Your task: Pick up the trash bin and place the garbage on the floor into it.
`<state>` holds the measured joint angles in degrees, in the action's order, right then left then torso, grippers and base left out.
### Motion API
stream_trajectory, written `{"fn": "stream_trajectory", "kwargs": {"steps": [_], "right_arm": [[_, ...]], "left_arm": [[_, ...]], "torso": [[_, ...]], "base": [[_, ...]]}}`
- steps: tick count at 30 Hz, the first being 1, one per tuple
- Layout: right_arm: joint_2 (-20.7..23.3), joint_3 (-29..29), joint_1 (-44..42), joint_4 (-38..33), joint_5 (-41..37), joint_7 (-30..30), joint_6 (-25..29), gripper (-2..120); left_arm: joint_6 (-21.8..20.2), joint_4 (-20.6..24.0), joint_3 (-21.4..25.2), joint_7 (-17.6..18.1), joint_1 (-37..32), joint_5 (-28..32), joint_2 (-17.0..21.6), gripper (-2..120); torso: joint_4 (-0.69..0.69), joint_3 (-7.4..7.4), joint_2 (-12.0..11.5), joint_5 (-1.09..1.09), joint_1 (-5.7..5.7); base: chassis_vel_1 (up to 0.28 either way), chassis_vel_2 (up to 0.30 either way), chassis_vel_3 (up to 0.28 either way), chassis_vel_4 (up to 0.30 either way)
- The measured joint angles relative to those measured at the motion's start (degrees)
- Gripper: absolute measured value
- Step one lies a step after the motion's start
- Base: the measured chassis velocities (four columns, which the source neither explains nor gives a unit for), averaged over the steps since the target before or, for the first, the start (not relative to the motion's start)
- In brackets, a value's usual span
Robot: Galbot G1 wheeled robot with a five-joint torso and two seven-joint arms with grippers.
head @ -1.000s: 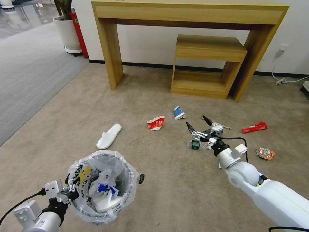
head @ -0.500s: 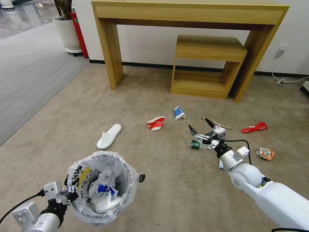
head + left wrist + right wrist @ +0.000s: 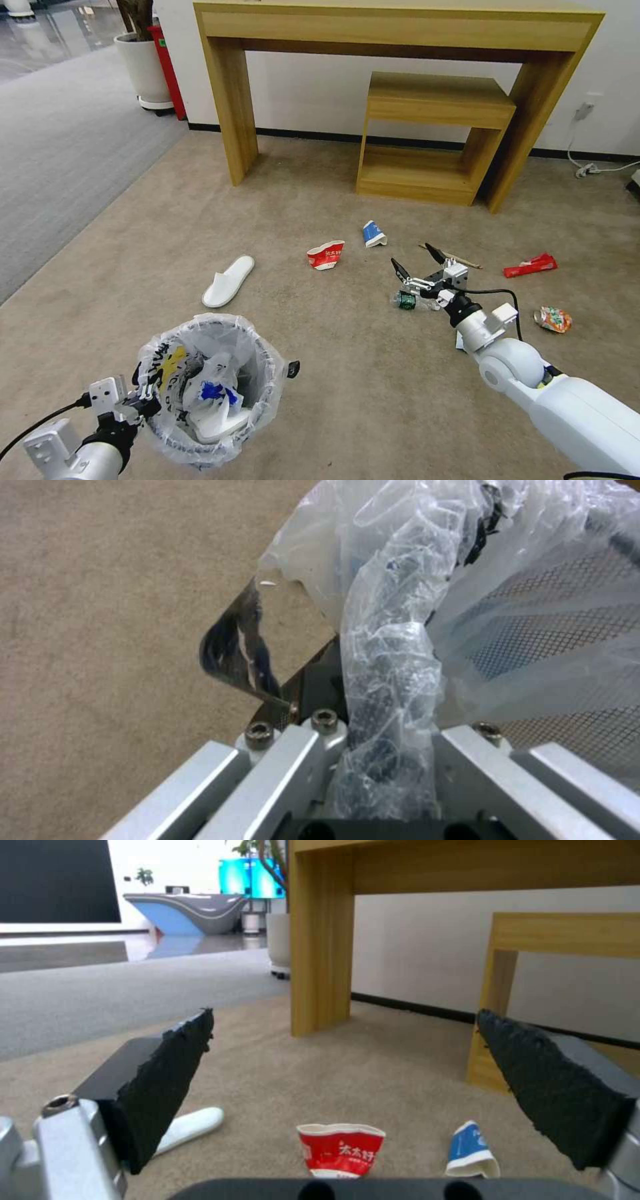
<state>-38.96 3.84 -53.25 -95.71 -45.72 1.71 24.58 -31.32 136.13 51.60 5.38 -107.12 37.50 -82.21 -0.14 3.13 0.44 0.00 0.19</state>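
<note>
Partway: the left hand (image 3: 143, 400) grips the trash bin (image 3: 207, 390) at lower left (apparently holding a slipper), while the open right hand (image 3: 418, 261) hovers mid-frame high off the floor, other garbage still on the floor (image 3: 347, 373).

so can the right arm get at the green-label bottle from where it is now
Probably yes: the right gripper hovers open well higher than the green-label bottle, bare floor around it, nothing between. The left gripper holds the trash bin.

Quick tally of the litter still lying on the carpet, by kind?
Slippers: 1
Crushed paper cups: 2, red and blue
Bottles: 1
Wooden sticks: 1
Red wrappers: 1
Cans: 1
Total: 7
</note>
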Motion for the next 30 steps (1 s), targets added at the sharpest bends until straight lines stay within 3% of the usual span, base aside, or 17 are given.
{"fn": "stream_trajectory", "kwargs": {"steps": [30], "right_arm": [[-1.33, 0.86, 0.39, 1.04, 0.65, 1.03, 0.53, 100]], "left_arm": [[-0.2, 0.32, 1.48, -0.07, -0.36, 1.65, 0.89, 1]], "torso": [[0.0, 0.0, 0.0, 0.0, 0.0]], "base": [[0.0, 0.0, 0.0, 0.0]]}}
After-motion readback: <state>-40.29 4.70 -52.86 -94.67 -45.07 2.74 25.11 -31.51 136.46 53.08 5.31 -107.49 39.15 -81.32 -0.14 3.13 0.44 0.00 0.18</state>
